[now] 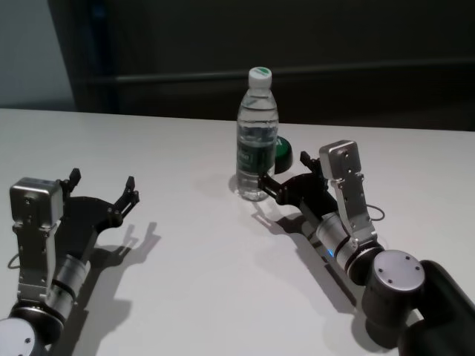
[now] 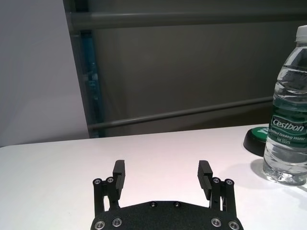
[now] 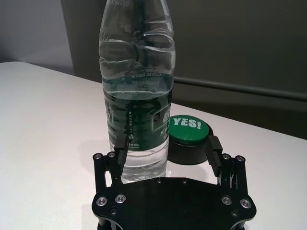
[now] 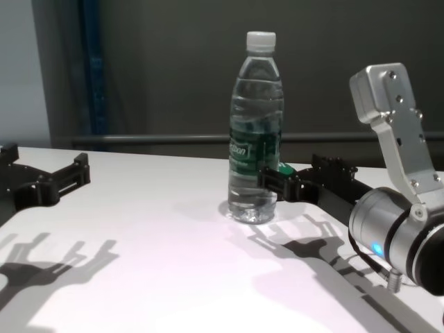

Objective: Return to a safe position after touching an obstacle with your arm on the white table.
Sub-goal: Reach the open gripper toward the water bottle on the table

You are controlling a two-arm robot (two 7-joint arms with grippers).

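Standing upright on the broad white matte worktop (image 1: 185, 282), the tall clear plastic water bottle with a white screw cap and dark green label band (image 1: 257, 141) sits near the middle, with the right end effector (image 1: 284, 178) pressed up close at its lower body. Its fingers are spread wide and grip nothing; in the right wrist view one fingertip (image 3: 120, 155) overlaps the bottle's base and looks to be touching it, while the other stands in front of a low black round button with a green "YES!" top (image 3: 188, 139) just behind and beside the bottle.

Judging by this, the touch seems made and the retreat to a safe pose is what remains: the right arm lies low and extended across the worktop toward the bottle.

The left end effector (image 1: 102, 194) rests well apart on the robot's left, fingers fully open and empty, apparently parked.

Only the right wrist view shows the button's lettering; the head view mostly hides the button behind the bottle. The chest view shows the bottle standing straight. The left wrist view reads the label's brand name and shows bare worktop between its fingers.
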